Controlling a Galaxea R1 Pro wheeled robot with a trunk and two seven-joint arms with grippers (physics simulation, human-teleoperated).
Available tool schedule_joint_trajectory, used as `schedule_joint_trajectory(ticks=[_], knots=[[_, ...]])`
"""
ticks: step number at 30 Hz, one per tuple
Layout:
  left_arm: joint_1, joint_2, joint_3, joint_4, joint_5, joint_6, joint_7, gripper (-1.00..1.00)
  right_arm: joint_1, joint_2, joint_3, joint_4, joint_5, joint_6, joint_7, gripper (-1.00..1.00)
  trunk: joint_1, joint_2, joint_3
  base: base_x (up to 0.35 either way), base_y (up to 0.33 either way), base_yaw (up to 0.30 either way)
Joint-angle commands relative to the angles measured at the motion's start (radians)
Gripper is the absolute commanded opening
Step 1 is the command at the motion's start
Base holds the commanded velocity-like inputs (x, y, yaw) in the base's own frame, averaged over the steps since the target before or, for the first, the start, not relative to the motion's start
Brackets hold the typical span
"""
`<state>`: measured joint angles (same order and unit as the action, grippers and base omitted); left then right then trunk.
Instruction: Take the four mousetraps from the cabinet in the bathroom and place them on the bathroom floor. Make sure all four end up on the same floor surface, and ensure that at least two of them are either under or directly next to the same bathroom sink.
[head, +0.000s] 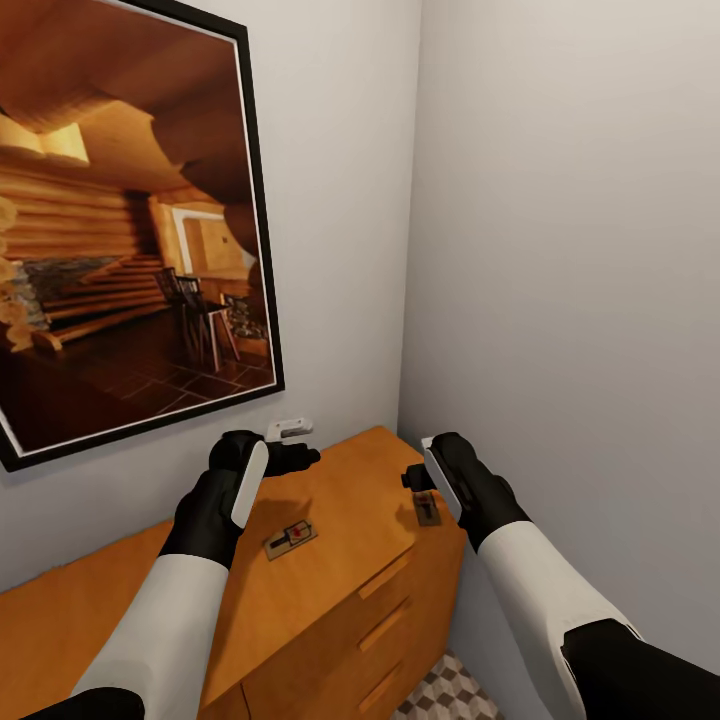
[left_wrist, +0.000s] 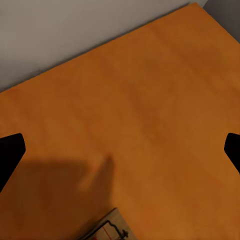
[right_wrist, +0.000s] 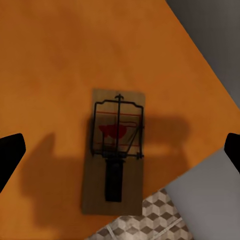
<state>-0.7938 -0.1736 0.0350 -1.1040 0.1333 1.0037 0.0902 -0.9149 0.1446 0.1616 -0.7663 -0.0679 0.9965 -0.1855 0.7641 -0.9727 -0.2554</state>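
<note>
I have both arms over the cabinet (head: 330, 560) top in the corner, under a framed picture (head: 130, 220). My left gripper (head: 285, 445) hangs with jaws wide, one trap (head: 290, 537) lying flat just behind it — its edge shows in the left wrist view (left_wrist: 107, 231). My right gripper (head: 415, 478) is also spread wide, above a second trap (right_wrist: 115, 150) near the cabinet's front edge, not touching it — the tiled floor (head: 450, 692) shows below
</note>
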Motion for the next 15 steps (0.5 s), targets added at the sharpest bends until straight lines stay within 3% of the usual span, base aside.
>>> schedule_joint_trajectory(ticks=[1,9,15], knots=[[-0.001,-0.001,0.002,-0.001,0.011,0.004,0.009,1.00,-0.001,0.000,0.002,-0.001,-0.007,0.004,-0.008,1.00,0.004,-0.008,-0.005,0.000,0.000,0.000],[-0.001,-0.001,0.002,-0.001,0.011,0.004,0.009,1.00,-0.001,0.000,0.003,-0.001,-0.008,0.004,-0.006,1.00,0.035,-0.064,-0.030,0.000,0.000,0.000],[-0.001,-0.001,0.002,-0.001,0.011,0.004,0.009,1.00,-0.001,0.000,0.003,-0.001,-0.010,0.002,-0.005,1.00,0.035,-0.064,-0.030,0.000,0.000,0.000]])
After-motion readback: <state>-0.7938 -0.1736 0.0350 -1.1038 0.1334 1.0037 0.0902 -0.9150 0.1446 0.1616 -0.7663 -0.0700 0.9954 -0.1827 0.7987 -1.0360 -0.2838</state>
